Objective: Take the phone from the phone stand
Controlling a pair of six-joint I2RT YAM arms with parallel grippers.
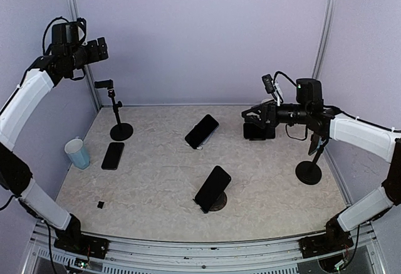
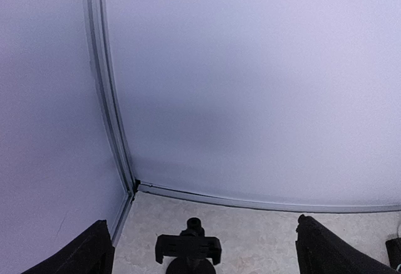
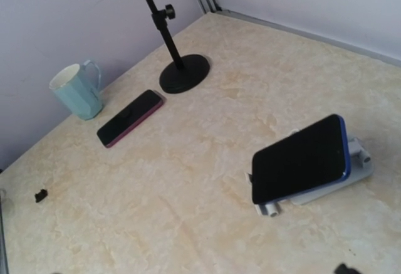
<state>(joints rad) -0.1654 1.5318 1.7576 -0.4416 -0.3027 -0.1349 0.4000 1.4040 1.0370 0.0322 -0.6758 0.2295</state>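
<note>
A black pole phone stand [image 1: 116, 112] rises at the back left, its clamp [image 2: 188, 249] empty. A phone with a reddish edge [image 1: 113, 155] lies flat on the table beside it, also in the right wrist view [image 3: 130, 118]. A blue-edged phone [image 3: 301, 159] leans on a white stand [image 3: 358, 168] mid-table. Another phone [image 1: 213, 188] leans on a round black stand nearer the front. My left gripper [image 1: 100, 49] hangs high above the pole stand, open and empty [image 2: 200, 224]. Over the table's right side, my right gripper [image 1: 252, 120] is open with nothing in it.
A pale blue mug [image 1: 78, 153] stands at the left edge near the flat phone. A small black piece [image 1: 100, 204] lies front left. Another pole stand [image 1: 309, 172] sits on the right under my right arm. Walls close in the back and sides.
</note>
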